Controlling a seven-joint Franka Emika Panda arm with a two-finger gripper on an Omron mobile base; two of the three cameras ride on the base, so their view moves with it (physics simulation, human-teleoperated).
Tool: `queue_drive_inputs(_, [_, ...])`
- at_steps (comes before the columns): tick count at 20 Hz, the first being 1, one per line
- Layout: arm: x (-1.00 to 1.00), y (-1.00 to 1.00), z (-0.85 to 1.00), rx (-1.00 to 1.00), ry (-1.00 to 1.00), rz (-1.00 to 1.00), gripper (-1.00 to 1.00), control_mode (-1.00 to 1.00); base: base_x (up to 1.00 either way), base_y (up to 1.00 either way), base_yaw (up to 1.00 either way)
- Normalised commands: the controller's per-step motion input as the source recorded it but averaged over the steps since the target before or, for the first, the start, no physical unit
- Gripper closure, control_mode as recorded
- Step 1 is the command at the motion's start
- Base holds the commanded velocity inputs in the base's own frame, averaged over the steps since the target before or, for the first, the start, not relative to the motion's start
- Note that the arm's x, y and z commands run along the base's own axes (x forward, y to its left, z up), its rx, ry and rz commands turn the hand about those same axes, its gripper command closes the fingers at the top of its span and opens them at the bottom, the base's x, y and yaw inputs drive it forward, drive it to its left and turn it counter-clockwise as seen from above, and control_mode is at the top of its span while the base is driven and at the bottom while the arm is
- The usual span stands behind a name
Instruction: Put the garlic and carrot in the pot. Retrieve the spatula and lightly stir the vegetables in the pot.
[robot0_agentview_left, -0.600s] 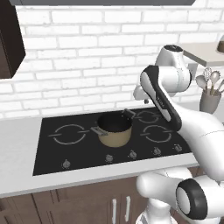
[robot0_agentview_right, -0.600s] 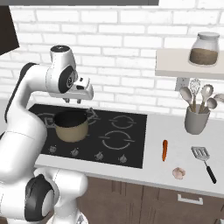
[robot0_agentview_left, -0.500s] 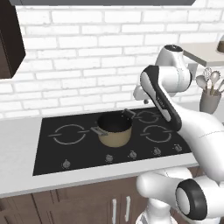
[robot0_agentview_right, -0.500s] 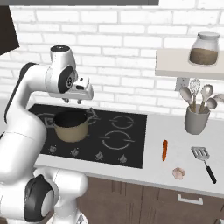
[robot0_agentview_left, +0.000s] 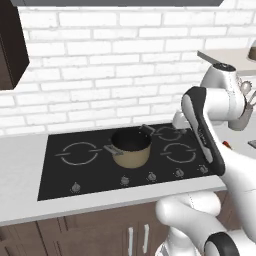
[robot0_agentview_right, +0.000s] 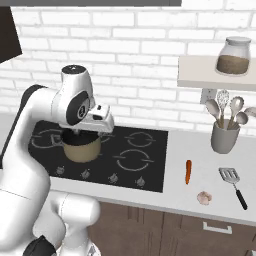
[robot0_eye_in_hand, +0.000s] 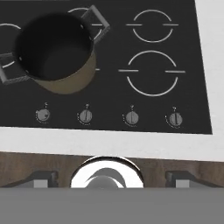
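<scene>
We see pot (robot0_agentview_left: 131, 148) on cooktop (robot0_agentview_right: 145, 165), inside dark. Carrot (robot0_agentview_right: 188, 171), garlic (robot0_agentview_right: 204, 197), spatula (robot0_agentview_right: 233, 184) lie on desk (robot0_agentview_right: 200, 155) right of cooktop. Our gripper (robot0_eye_in_hand: 107, 181) hovers with jaws spread wide, holding nothing.

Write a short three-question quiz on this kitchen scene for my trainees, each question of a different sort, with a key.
1. True or false: the carrot already lies in the pot.
2. Which lies nearest the spatula? A) garlic B) pot C) jar
3. Fill in: the pot stands on the black ____.

Key:
1. False; it lies on the counter, right of the hob.
2. A.
3. hob.
</scene>
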Motion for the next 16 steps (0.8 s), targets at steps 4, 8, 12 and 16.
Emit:
queue_drive_inputs(4, [0.0, -1.0, -0.42, 0.0, 0.09, 0.0, -1.0, -1.0, 0.0, 0.0, 0.0])
queue_drive_inputs(8, [0.0, -1.0, -0.5, 0.0, 0.02, 0.0, -1.0, -1.0, 0.0, 0.0, 0.0])
queue_drive_inputs(12, [0.09, -0.87, -0.48, 0.0, 0.0, -0.03, -1.0, -1.0, 0.0, 0.0, 0.0])
queue_drive_inputs(16, [0.11, -0.67, -0.43, 0.0, 0.0, -0.06, -1.0, -1.0, 0.0, 0.0, 0.0])
